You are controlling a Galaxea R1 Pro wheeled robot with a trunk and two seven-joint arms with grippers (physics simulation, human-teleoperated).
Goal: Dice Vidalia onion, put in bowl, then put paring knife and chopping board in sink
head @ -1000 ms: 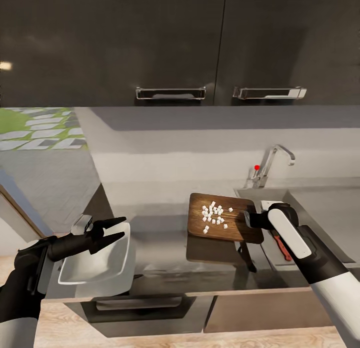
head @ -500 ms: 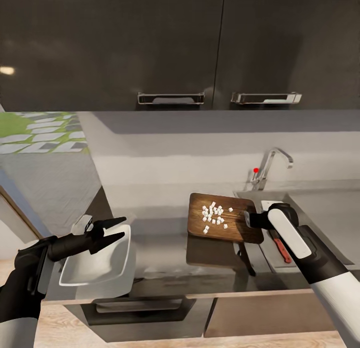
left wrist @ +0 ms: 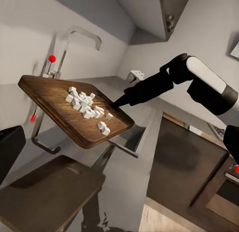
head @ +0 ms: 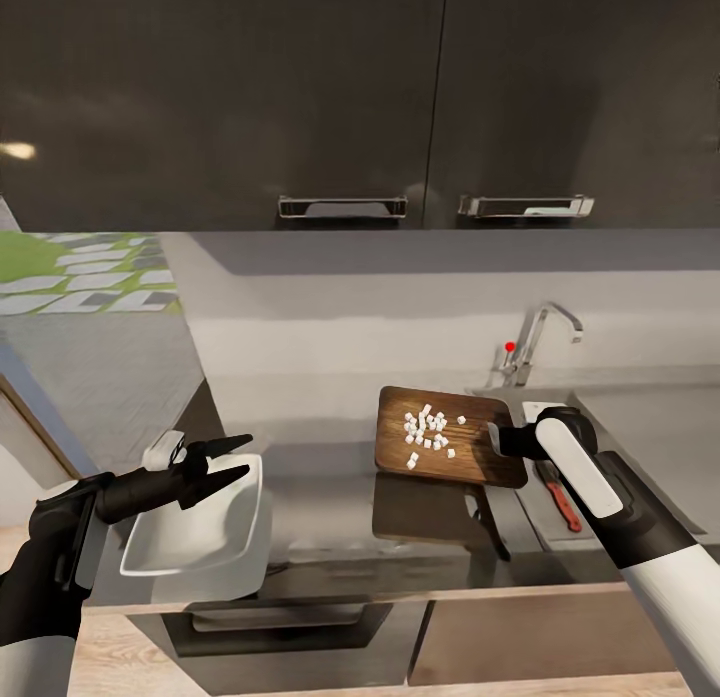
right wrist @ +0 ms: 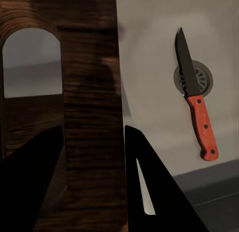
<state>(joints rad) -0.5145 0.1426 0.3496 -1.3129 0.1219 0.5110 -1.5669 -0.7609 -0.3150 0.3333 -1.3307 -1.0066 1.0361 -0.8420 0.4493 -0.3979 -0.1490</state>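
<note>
View shifted; right tool [head: 497,440] still grips chopping board [head: 440,432].

Likely a home kitchen: cabinets [head: 300,97], sink [head: 640,427], tap [head: 540,337].

Glossy black arms with white forearm shells; tapered, pointed black fingers [head: 228,460]; white-capped wrist joints

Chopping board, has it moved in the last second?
Yes, slightly upward. The chopping board, held in the right pincer, now sits nearer the tap; the camera itself also shifted.
</note>
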